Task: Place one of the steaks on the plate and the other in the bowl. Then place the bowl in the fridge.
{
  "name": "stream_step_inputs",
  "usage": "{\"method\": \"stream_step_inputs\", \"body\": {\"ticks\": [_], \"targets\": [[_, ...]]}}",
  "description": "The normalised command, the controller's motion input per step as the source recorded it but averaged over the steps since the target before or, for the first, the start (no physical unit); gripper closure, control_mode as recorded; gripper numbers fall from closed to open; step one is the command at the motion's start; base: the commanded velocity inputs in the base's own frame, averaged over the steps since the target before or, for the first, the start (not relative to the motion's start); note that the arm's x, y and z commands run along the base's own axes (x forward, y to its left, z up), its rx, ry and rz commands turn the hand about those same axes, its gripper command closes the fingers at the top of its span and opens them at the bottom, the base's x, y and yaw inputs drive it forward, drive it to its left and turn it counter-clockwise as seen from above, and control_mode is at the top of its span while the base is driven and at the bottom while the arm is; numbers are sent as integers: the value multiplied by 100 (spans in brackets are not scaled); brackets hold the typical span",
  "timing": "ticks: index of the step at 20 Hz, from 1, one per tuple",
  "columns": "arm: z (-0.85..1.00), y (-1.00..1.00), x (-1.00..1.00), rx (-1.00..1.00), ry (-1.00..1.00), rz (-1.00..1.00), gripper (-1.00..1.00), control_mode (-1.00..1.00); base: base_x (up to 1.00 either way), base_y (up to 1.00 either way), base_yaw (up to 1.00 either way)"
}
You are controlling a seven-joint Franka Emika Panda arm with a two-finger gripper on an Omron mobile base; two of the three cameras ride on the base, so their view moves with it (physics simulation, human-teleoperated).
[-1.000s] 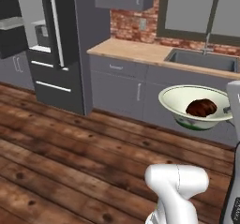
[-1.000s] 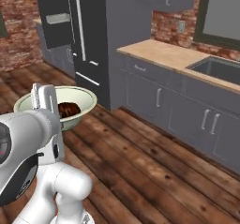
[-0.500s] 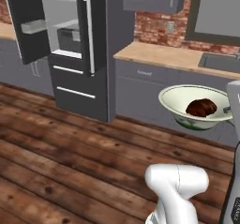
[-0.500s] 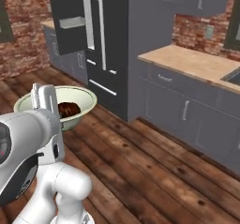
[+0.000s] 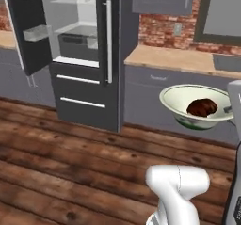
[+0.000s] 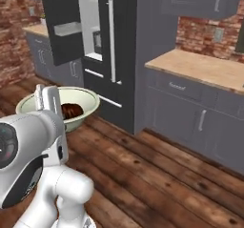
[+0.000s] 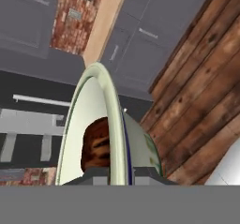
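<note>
My gripper (image 7: pixel 117 176) is shut on the rim of the pale cream bowl (image 7: pixel 110 110), one finger inside and one outside. It carries the bowl in the air above the wood floor. A dark brown-red steak (image 7: pixel 96 143) lies in the bowl. From the left base view the bowl (image 5: pixel 173 102) hangs at the right with the steak (image 5: pixel 201 107) in it and the gripper (image 5: pixel 230 109) at its right rim. From the right base view the bowl (image 6: pixel 85 111), steak (image 6: pixel 71 111) and gripper (image 6: pixel 48 99) sit low left. The dark grey fridge (image 5: pixel 112 54) (image 6: pixel 125 50) stands ahead, its left door (image 5: pixel 24 28) swung open onto pale shelves. The plate is out of view.
A wooden counter (image 5: pixel 181 59) (image 6: pixel 200 67) on grey cabinets runs right of the fridge, backed by a brick wall. Two fridge drawers (image 5: pixel 80 94) with bar handles sit below the open compartment. Brown plank floor (image 5: pixel 70 163) stretches between me and the fridge.
The whole picture has shifted as the base moves: the fridge has slid toward the centre and grown larger. The bowl stays in my grip, steak still inside.
</note>
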Motion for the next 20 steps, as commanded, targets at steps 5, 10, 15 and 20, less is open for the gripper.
{"method": "stream_step_inputs", "body": {"ticks": [5,10,15,20], "targets": [[0,0,0,0,0,0,100,100,73,91,-66],[0,0,0,0,0,0,100,100,56,73,-74],[0,0,0,0,0,0,100,100,22,97,-50],[0,0,0,0,0,0,100,100,0,100,-24]]}}
